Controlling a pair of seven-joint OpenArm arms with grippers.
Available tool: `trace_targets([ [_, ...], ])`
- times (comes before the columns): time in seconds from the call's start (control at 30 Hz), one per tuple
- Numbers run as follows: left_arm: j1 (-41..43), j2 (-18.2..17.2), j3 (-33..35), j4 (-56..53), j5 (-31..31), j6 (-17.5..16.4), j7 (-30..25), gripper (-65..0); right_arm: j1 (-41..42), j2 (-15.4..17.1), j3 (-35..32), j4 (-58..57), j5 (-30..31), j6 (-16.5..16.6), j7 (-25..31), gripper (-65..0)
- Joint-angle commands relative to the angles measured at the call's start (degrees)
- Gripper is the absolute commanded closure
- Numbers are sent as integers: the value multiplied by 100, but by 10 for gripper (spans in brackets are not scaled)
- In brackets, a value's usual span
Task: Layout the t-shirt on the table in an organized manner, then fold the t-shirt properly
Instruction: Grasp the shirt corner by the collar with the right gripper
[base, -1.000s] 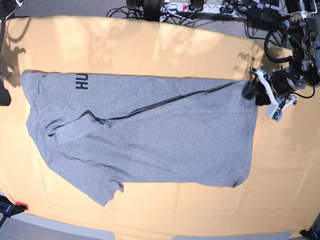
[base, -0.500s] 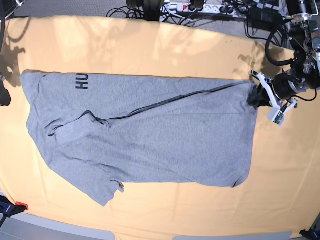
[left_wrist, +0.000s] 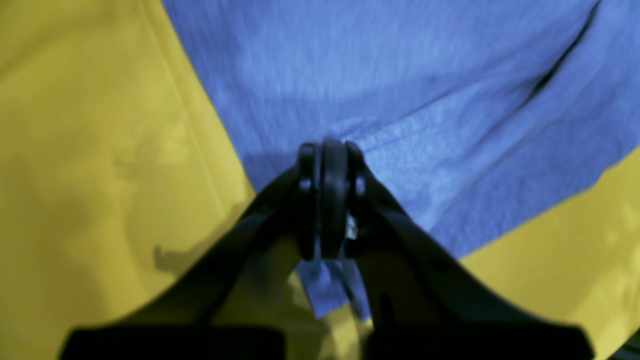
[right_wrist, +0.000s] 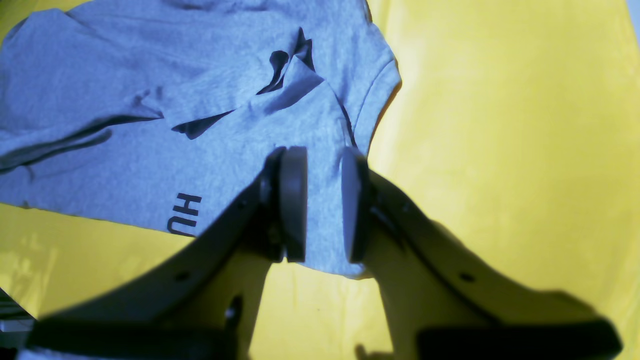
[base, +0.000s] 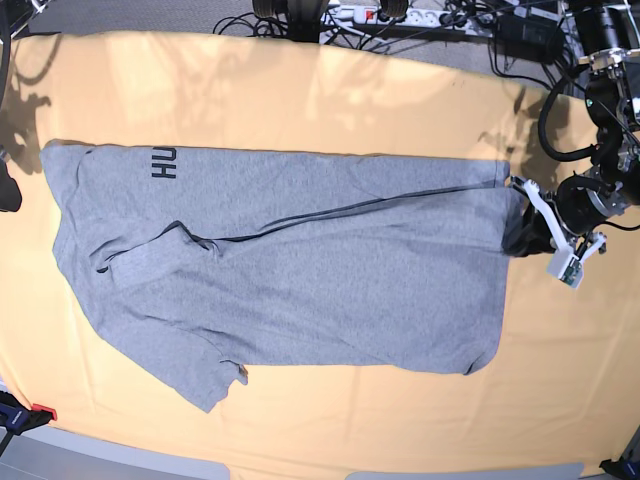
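Note:
The grey t-shirt (base: 300, 270) lies lengthwise across the yellow-orange table (base: 300, 90), with a long fold crease and black lettering (base: 163, 162) near its far left end. My left gripper (base: 520, 235) is at the shirt's right edge. In the left wrist view this gripper (left_wrist: 327, 200) is shut on a pinch of the t-shirt (left_wrist: 400, 75), and a scrap of fabric shows below the pads. My right gripper (right_wrist: 322, 205) hovers open above the t-shirt (right_wrist: 150, 100), near its corner beside the lettering (right_wrist: 182, 215). A rumpled sleeve lies beyond it.
Cables and a power strip (base: 390, 15) lie past the table's far edge. A red and blue clamp (base: 20, 412) sits at the front left corner. Bare cloth (right_wrist: 500, 125) stretches beside the shirt, and more of it (base: 570, 380) at the front right.
My left gripper has shut on the shirt's right edge and moved towards the table's front, drawing that edge with it. The right gripper has not moved.

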Motion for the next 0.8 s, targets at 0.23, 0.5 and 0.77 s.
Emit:
trace_targets([
  [0.23,-76,-7,-44,74,393,26,-407,0,59,149,33,92,166,30,128,-136],
  [0.5,-74,260,-44,70,1880,1888,-1003,0,59,149,33,90,168,30,128,-136],
  [0.77,-74,297,-44,70,1834,1908,-990,-289,59,149,33,90,168,30,128,-136],
])
